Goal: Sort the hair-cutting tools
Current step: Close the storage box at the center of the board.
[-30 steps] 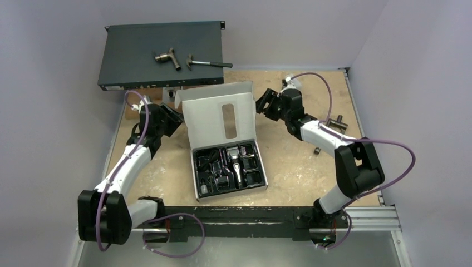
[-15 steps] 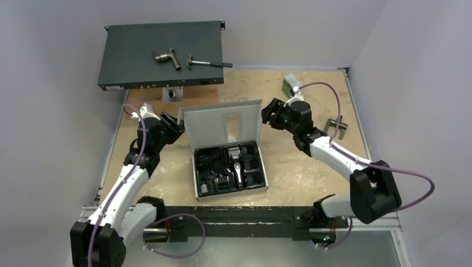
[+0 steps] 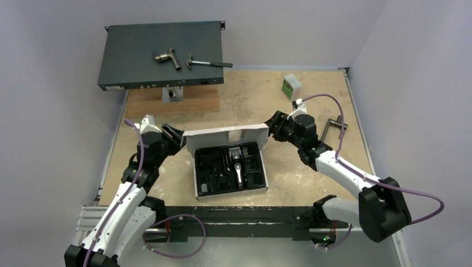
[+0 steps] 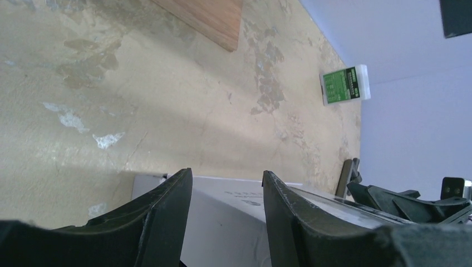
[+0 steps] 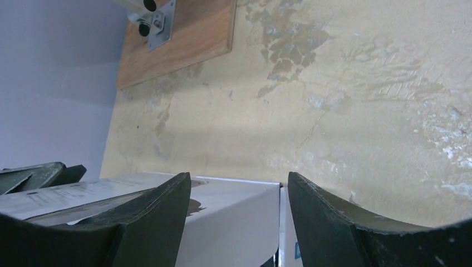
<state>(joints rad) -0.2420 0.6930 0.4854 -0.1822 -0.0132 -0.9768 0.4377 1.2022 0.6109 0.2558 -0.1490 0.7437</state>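
Hair-cutting tools [image 3: 222,167] lay packed in the black tray of a white box [image 3: 264,179] in the middle of the table [image 3: 295,167]. The slim hair clipper [image 3: 237,168] lay lengthwise among the comb attachments [image 3: 214,161]. The lid [image 3: 225,134] rose from the box's far edge and stood nearly upright. The left jaws sat at its left end and the right jaws at its right end. Both were parted and held the lid's edges: in each wrist view the white card sat between the fingers.

The step in hand looked like swinging the lid on its hinge. Done well, both arms would press evenly near the free edge so that the card did not twist. They would also go gently, so the light box did not slide or tip its contents.
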